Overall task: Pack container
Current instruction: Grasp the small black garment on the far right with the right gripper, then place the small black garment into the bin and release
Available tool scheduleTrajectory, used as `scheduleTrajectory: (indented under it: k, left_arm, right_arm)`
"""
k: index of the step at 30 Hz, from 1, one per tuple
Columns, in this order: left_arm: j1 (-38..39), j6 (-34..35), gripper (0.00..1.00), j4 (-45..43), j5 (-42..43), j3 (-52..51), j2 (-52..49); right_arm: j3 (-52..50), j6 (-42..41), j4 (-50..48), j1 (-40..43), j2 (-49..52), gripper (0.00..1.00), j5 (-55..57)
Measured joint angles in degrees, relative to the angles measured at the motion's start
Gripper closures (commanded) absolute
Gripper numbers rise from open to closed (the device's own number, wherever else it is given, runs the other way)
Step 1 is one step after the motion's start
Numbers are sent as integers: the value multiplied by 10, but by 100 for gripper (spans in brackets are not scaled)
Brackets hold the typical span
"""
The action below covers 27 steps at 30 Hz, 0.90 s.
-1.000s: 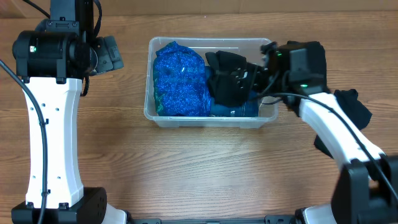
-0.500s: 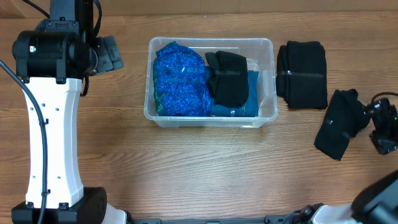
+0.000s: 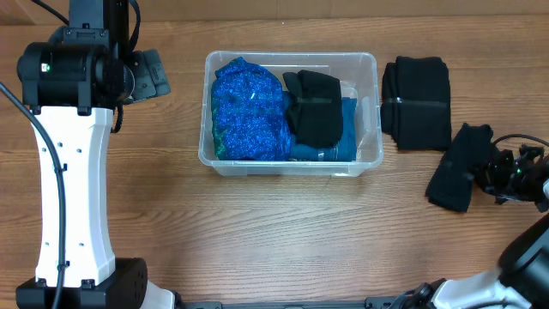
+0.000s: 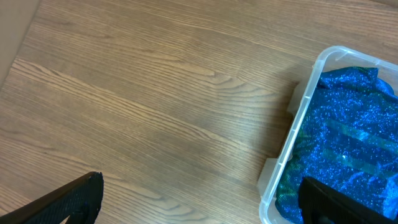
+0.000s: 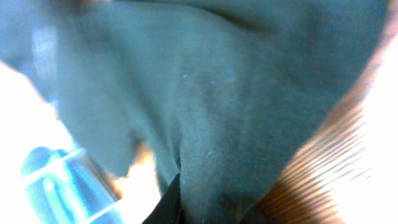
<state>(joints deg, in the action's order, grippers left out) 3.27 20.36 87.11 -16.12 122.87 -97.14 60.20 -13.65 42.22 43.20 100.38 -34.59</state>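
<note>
The clear container (image 3: pixel 369 64) stands mid-table, holding a sparkly blue cloth (image 3: pixel 249 107), a black cloth (image 3: pixel 313 107) and a plain blue piece (image 3: pixel 346 129). In the left wrist view its rim (image 4: pixel 298 134) and the sparkly blue cloth (image 4: pixel 348 143) show at the right. My left gripper (image 4: pixel 199 208) hangs open over bare wood left of the container, nothing between its fingers (image 4: pixel 71 199). At the table's right edge my right gripper (image 3: pixel 497 176) is shut on a crumpled black cloth (image 3: pixel 453 167). That dark cloth (image 5: pixel 236 93) fills the blurred right wrist view.
A second, folded black cloth (image 3: pixel 416 103) lies just right of the container, beyond the held one. The left arm's white column (image 3: pixel 73 197) stands at the left side of the wooden table (image 3: pixel 283 232).
My right arm left the container, swung to the table's right edge and shut on the crumpled black cloth, which shifted slightly left. The left arm has not moved.
</note>
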Motion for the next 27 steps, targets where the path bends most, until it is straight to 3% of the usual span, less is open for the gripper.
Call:
scheduleTrajectory:
  k: [2,4,6,9,12,13,14,16,20,22,25,27]
  left_arm:
    - [0,0,0,0,0,0,0]
    - [0,0,0,-1,0,0,0]
    - [0,0,0,-1,0,0,0]
    - [0,0,0,-1,0,0,0]
    - [0,0,0,0,0,0,0]
    - [0,0,0,0,0,0,0]
    - [0,0,0,0,0,0,0]
    - [0,0,0,0,0,0,0]
    - [0,0,0,0,0,0,0]
    - [0,0,0,0,0,0,0]
    - [0,0,0,0,0,0,0]
    - [0,0,0,0,0,0,0]
  right_arm:
    - [6,1,9,-57,-128,94,-41]
    - [20,1,-15,-169,-260,94,-83]
    - [27,-12,-64,-292,-326,94,-87]
    - [28,-37,-146,-468,-318,94,-47]
    - [27,-48,-230,-549,-259,94,-3]
    - [27,-55,-248,-557,-237,86,7]
    - [27,-60,-271,-560,-203,52,17]
    - [28,-66,-268,-557,-147,41,34]
    - [26,-42,-191,-550,-107,37,102]
    - [26,-31,-180,-536,-127,39,122]
    - [38,-22,-183,-530,-220,83,136]
    - [45,-31,-201,-555,-254,90,123]
